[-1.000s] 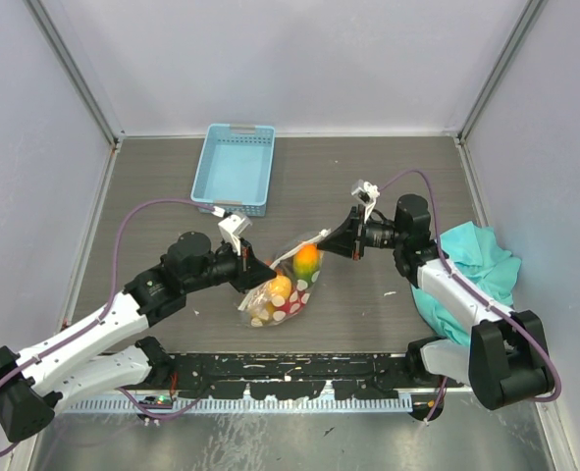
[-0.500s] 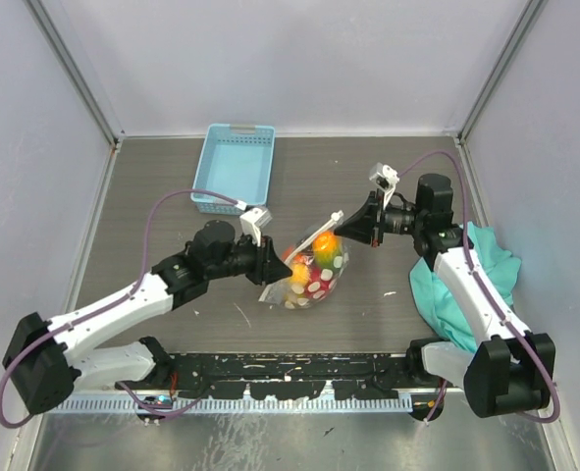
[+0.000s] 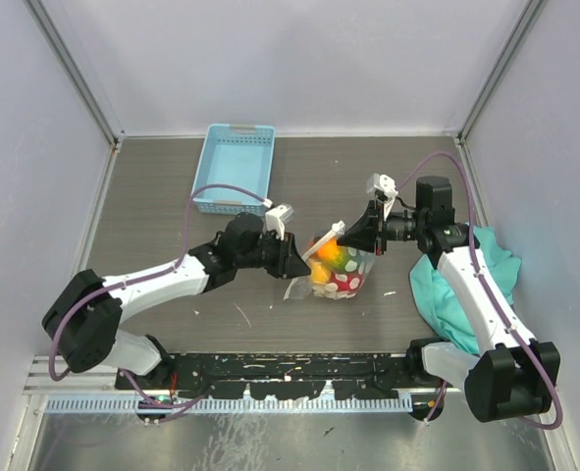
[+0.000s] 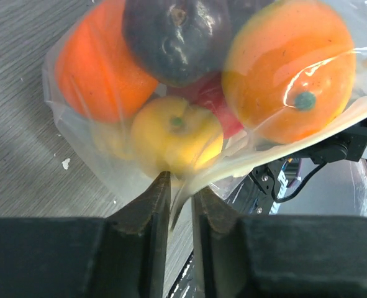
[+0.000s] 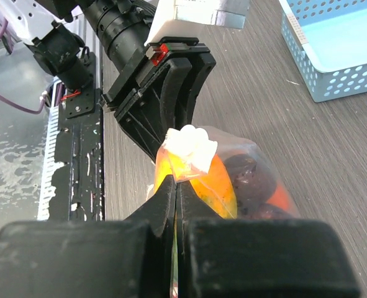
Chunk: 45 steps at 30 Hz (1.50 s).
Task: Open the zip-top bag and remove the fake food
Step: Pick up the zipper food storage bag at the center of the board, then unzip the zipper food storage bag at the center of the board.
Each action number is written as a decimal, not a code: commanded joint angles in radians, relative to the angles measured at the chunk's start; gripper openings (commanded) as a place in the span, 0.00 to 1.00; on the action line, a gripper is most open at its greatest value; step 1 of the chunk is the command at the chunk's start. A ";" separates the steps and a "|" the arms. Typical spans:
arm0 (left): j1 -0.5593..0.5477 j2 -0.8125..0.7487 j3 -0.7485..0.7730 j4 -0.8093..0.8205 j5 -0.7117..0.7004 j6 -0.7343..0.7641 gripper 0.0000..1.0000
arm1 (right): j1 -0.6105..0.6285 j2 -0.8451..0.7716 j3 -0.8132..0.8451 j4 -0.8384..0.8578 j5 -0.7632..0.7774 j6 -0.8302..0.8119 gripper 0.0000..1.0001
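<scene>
The zip-top bag (image 3: 342,275), clear with white dots, hangs in the air between my two grippers. It bulges with fake food: an orange fruit (image 4: 289,74), a dark purple one (image 4: 171,37), a yellow one (image 4: 177,133) and a red piece behind them. My right gripper (image 5: 176,183) is shut on the bag's top edge, just under its white corner tab (image 5: 189,144), and holds it up. My left gripper (image 4: 180,186) faces the bag from the left. Its jaws stand slightly apart, and the bag's rim hangs loose in the narrow gap.
A light blue basket (image 3: 236,167) sits at the back left of the table. A teal cloth (image 3: 471,280) lies bunched at the right, beside the right arm. The black mounting rail (image 3: 290,373) runs along the near edge.
The bag and both grippers have shifted to the right. My left jaws, shut a second ago, now stand slightly apart around the bag's rim. The right gripper has stayed shut on the bag.
</scene>
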 commanded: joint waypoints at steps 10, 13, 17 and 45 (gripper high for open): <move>0.001 -0.446 -0.259 0.135 -0.218 0.090 0.67 | 0.103 0.033 -0.025 0.039 -0.002 -0.027 0.01; 0.001 -0.533 -0.289 0.145 -0.230 0.115 0.88 | 0.120 0.041 -0.032 0.041 -0.003 -0.037 0.01; 0.002 -0.570 -0.283 0.190 -0.213 0.116 1.00 | 0.138 0.043 -0.039 0.034 -0.022 -0.061 0.01; -0.109 -0.176 0.179 -0.024 -0.198 0.029 0.44 | 0.156 0.037 -0.036 -0.008 -0.025 -0.117 0.01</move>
